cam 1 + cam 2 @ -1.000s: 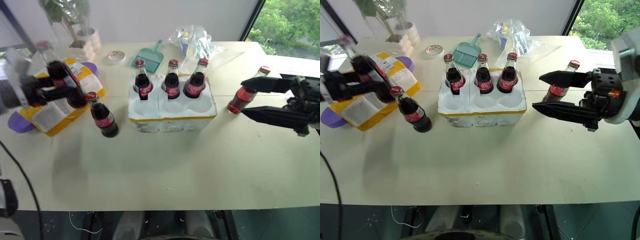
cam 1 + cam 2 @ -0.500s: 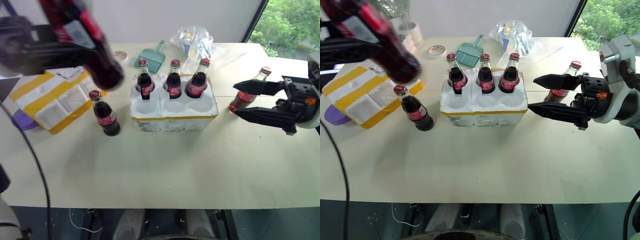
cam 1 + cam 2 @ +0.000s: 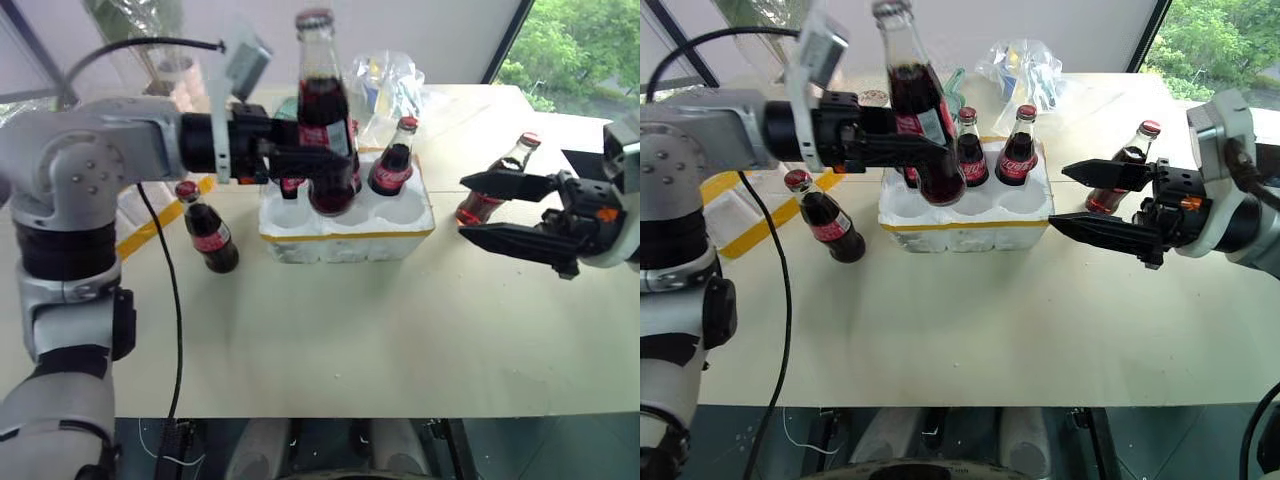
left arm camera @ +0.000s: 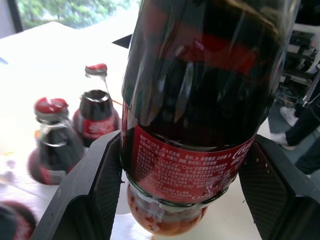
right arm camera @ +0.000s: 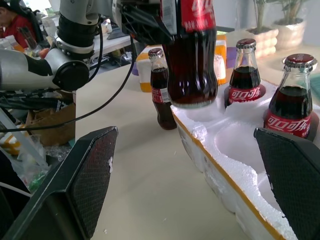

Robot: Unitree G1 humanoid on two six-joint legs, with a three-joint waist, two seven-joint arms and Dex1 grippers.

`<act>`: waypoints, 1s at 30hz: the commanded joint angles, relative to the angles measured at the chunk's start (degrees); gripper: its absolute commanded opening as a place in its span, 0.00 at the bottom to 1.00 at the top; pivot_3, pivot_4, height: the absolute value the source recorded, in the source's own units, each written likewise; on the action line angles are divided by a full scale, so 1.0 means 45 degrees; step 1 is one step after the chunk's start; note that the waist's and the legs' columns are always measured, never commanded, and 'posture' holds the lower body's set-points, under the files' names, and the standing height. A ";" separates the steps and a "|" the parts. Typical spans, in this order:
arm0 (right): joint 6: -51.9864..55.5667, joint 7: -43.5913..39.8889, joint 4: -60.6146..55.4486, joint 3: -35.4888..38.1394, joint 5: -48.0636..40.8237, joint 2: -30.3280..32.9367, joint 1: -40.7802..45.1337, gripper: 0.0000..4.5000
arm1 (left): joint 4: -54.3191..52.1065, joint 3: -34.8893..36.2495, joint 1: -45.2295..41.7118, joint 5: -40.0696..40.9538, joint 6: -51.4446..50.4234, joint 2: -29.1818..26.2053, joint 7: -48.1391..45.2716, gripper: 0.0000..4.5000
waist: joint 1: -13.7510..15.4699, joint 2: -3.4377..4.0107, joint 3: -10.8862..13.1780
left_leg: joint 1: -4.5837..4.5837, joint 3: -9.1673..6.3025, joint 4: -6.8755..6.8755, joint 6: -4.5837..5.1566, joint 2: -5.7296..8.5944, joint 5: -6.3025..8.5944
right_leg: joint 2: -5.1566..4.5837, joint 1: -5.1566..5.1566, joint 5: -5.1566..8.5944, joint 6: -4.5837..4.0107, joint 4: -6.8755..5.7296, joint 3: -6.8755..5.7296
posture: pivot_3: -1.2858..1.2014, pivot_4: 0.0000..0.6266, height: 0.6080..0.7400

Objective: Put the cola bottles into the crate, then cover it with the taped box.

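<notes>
Left eye view shows you the left gripper pinching one cola bottle by its red label. Its two black fingers press on both sides of the glass. That bottle hangs upright in the air over the crate, above the front wells near the crate's 8 o'clock corner. You can see its bottom just over the white foam in the right wrist view.

Look at the crate in the middle of the table. Three bottles stand in its back row. The one at the crate's 2 o'clock corner is easy to see. The other two are partly hidden behind the held bottle. The front wells that you can see hold nothing.

At 9 o'clock from the crate, another bottle stands on the table. At 3 o'clock from the crate, one more bottle stands near the table's edge.

Your right gripper has its fingers spread wide and holds nothing. It hovers at 3 o'clock from the crate, right by that last bottle, and points toward the crate.

At 9 o'clock, behind the left arm, you can see part of the taped box with its yellow stripes.
</notes>
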State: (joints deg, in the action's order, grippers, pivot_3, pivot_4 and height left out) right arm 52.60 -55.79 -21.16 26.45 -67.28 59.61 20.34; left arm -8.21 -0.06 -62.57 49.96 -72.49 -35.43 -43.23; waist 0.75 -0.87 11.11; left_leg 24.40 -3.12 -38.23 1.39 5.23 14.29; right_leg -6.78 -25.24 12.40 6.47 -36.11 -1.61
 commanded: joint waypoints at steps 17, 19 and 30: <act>-0.0163 0.0707 -0.0558 0.0858 -0.0517 -0.0160 -0.0470 1.00 | 0.1143 -0.1687 -0.0401 -0.3969 0.0837 0.3178 0.4153 0.61 | -0.0003 0.0002 -0.0002 | -0.0004 -0.0001 -0.0001 -0.0021 0.0005 -0.0014 | 0.0000 0.0006 -0.0001 0.0000 0.0000 0.0000 | 0.52 0.24 0.99; -0.0185 0.0645 -0.0560 0.0910 -0.0403 -0.0093 -0.0588 1.00 | 0.1208 -0.1818 -0.0289 -0.4313 0.1156 0.3181 0.4171 0.61 | 0.0007 0.0002 -0.0002 | -0.0002 -0.0001 0.0001 -0.0016 0.0003 -0.0011 | 0.0000 0.0002 -0.0001 0.0000 0.0000 0.0000 | 0.52 0.24 0.99; -0.0244 0.0563 -0.0442 0.0896 -0.0258 0.0136 -0.0523 1.00 | 0.0838 -0.1354 0.0629 -0.4390 0.1085 0.3963 0.4410 1.00 | 0.0019 0.0006 -0.0005 | -0.0003 -0.0002 -0.0001 -0.0021 0.0004 -0.0014 | 0.0000 0.0003 -0.0001 0.0000 -0.0003 -0.0001 | 0.52 0.24 0.99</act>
State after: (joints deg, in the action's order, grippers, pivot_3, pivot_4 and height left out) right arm 52.47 -52.86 -22.40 28.57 -68.27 59.15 17.11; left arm -1.50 -8.11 -58.35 30.03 -68.24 -16.94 -22.84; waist 0.84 -0.84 11.09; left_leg 24.38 -3.12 -38.23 1.30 5.25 14.23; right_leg -6.78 -25.22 12.40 6.47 -36.12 -1.62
